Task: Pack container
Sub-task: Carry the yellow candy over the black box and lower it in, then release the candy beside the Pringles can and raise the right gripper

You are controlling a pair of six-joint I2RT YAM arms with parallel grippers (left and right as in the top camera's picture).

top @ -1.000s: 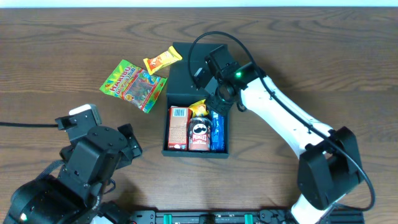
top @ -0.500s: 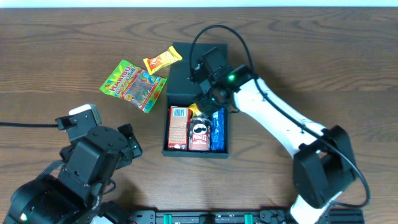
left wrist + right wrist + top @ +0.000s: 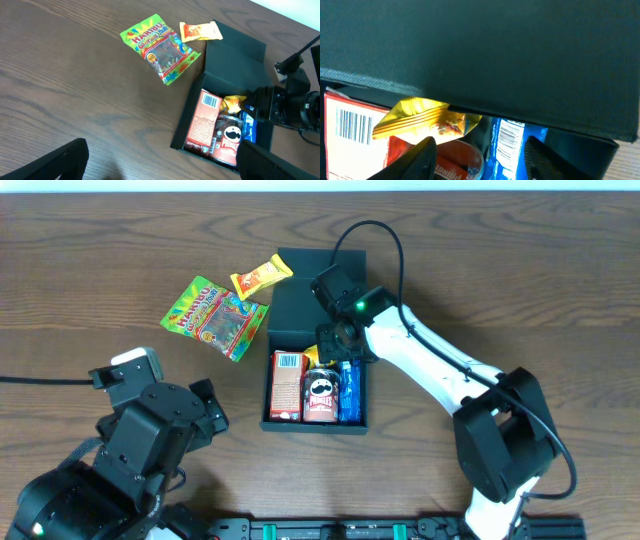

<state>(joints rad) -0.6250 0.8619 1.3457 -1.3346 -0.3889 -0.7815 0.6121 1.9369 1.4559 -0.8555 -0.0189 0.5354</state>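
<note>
The dark container (image 3: pixel 282 424) lies open mid-table, its flat lid (image 3: pixel 300 305) folded back behind it. Inside are a red box (image 3: pixel 286 385), a Pringles can (image 3: pixel 321 395), a blue packet (image 3: pixel 348 390) and a yellow packet (image 3: pixel 325 355) at the back. In the left wrist view the container (image 3: pixel 187 127) sits at right. My right gripper (image 3: pixel 335 345) is open and empty, hovering over the back of the container; its view shows the yellow packet (image 3: pixel 427 117) and the blue packet (image 3: pixel 507 145) between its fingers (image 3: pixel 477 165). My left gripper (image 3: pixel 160 165) is open and empty at the front left.
A green Haribo bag (image 3: pixel 215 315) and a small orange packet (image 3: pixel 260 277) lie on the wooden table left of the lid. The orange packet's corner overlaps the lid. The right arm's cable loops above the lid.
My right gripper has turned and come down a little at the container's rear, over the yellow packet. The left arm has not moved.
</note>
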